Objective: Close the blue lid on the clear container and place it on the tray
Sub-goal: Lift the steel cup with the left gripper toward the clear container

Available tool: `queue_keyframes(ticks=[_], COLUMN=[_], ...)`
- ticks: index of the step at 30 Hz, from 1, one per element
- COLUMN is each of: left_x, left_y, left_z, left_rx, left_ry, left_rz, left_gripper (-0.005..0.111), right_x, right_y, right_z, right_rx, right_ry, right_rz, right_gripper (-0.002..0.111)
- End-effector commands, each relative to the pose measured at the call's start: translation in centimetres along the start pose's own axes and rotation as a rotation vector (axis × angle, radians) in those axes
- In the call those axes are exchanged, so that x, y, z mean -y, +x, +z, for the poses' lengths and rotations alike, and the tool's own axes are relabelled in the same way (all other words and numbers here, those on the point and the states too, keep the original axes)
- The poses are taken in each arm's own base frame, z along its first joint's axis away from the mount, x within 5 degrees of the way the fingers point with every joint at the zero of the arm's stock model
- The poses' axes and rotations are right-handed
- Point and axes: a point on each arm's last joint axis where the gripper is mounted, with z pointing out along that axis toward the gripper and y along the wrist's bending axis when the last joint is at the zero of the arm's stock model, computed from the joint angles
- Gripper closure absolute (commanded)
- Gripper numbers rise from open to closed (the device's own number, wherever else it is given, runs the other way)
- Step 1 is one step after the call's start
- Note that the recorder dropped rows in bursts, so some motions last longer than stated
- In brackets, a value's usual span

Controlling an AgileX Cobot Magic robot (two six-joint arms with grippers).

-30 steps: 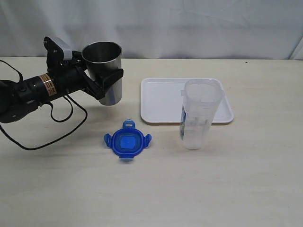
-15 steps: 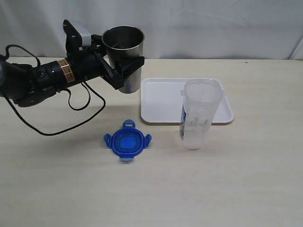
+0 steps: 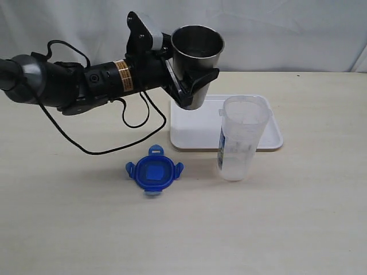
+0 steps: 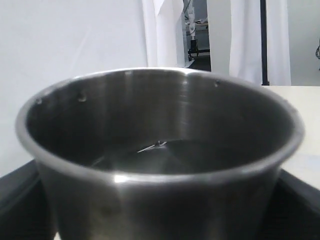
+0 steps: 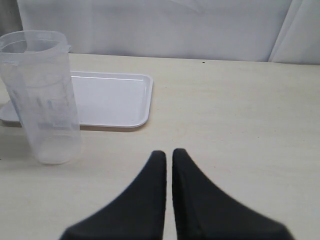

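Observation:
The clear container (image 3: 239, 138) stands upright and uncovered on the table, just in front of the white tray (image 3: 195, 123); both also show in the right wrist view as container (image 5: 42, 95) and tray (image 5: 112, 100). The blue lid (image 3: 153, 171) lies flat on the table, left of the container. My left gripper (image 3: 195, 86) is shut on a grey steel tumbler (image 3: 196, 62), held in the air over the tray's left end; the tumbler (image 4: 160, 160) fills the left wrist view. My right gripper (image 5: 169, 152) is shut on nothing, low over the table, and out of the exterior view.
A black cable (image 3: 123, 134) hangs from the left arm (image 3: 74, 83) in a loop. A white curtain (image 3: 275, 28) backs the table.
The left arm has swung right and upward with the tumbler, from the left of the table to above the tray's left end. Lid, container and tray have stayed put.

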Motion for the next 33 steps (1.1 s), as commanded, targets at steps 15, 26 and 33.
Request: queue_keyframes(ticks=[15, 26, 33], left_x=[1.0, 1.0, 1.3], left_y=[-3.1, -2.3, -2.8], left_z=[1.5, 1.8, 2.6], left_rx=[0.093, 0.052, 0.077], left_ry=[0.008, -0.022, -0.120], left_rz=[0.219, 0.094, -0.030], left_gripper=[0.107, 0.107, 0.107], right_x=[0.0, 0.0, 0.0], right_y=[0.1, 0.1, 0.1], right_z=[0.0, 0.0, 0.0], right_rx=[0.005, 0.005, 0.005], right_ry=[0.005, 0.005, 0.005], right_rz=[-0.006, -0.006, -0.006], right_gripper=[0.104, 0.104, 0.104])
